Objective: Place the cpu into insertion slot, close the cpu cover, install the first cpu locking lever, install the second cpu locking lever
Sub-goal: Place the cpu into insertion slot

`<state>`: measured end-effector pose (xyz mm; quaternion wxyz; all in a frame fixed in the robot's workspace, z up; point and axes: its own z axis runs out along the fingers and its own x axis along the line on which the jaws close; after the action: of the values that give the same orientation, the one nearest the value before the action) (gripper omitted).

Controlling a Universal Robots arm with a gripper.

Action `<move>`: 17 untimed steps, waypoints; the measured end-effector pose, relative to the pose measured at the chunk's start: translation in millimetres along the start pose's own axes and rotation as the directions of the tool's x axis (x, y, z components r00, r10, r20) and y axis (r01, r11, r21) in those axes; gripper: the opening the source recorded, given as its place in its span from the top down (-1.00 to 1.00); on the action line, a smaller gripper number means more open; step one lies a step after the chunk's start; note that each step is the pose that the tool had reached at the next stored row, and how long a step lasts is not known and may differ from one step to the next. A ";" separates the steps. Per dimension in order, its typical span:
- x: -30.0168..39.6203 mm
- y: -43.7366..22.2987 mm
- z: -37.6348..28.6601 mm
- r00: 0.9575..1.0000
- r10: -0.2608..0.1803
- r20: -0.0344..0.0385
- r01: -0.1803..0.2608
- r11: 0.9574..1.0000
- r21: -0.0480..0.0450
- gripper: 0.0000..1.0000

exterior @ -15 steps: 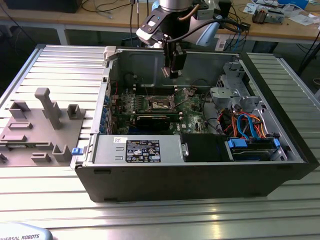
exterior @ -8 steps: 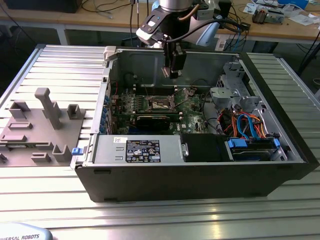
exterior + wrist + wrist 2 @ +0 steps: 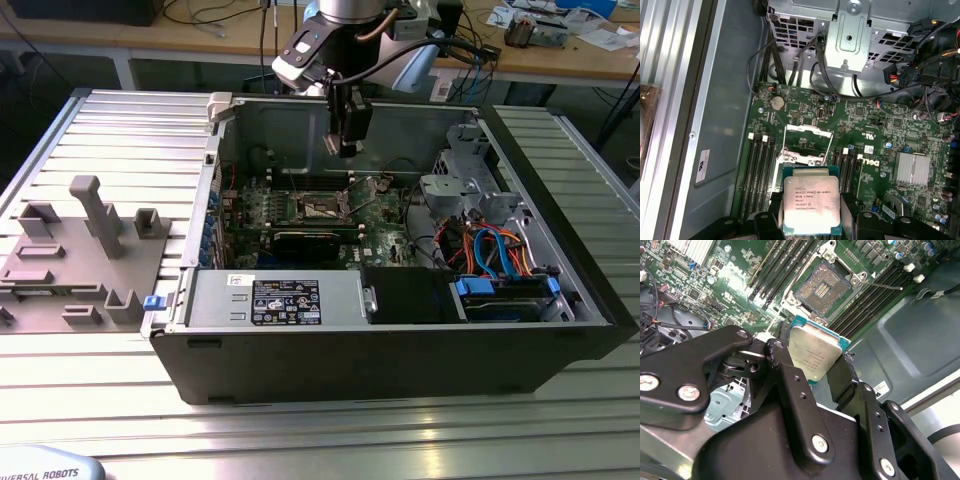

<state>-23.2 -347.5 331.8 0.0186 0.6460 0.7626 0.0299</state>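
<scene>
My gripper (image 3: 343, 143) hangs over the green motherboard (image 3: 375, 215) inside the open computer case, shut on the cpu (image 3: 815, 352). The chip's silver top also faces the camera in the first wrist view, as the cpu (image 3: 811, 205) between the black fingers (image 3: 785, 365). Below and beyond the chip, the insertion slot (image 3: 822, 287) lies bare, its dark contact field showing. The cpu cover (image 3: 807, 129) stands swung up, with the board visible through its opening. A thin locking lever (image 3: 885, 286) sticks out beside the slot. The chip is well above the insertion slot (image 3: 325, 207), not touching it.
Long black memory slots (image 3: 777, 267) flank the socket. A metal drive cage (image 3: 460, 175) and coloured cables (image 3: 495, 250) fill the case on the exterior view's right. A silver-grey power supply (image 3: 290, 300) runs along the front. A grey fixture plate (image 3: 80, 250) lies outside the case.
</scene>
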 end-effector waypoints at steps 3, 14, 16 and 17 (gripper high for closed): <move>0.0 0.0 0.1 1.000 0.003 0.000 -0.003 1.000 0.000 -0.08; 0.0 0.0 0.4 1.000 0.012 0.001 -0.012 1.000 0.000 -0.08; 0.0 0.0 0.5 1.000 0.013 0.001 -0.013 1.000 0.000 -0.08; 0.0 0.0 0.5 1.000 0.014 0.001 -0.014 1.000 0.000 -0.08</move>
<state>-23.2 -347.5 331.3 0.0188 0.6513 0.7580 0.0298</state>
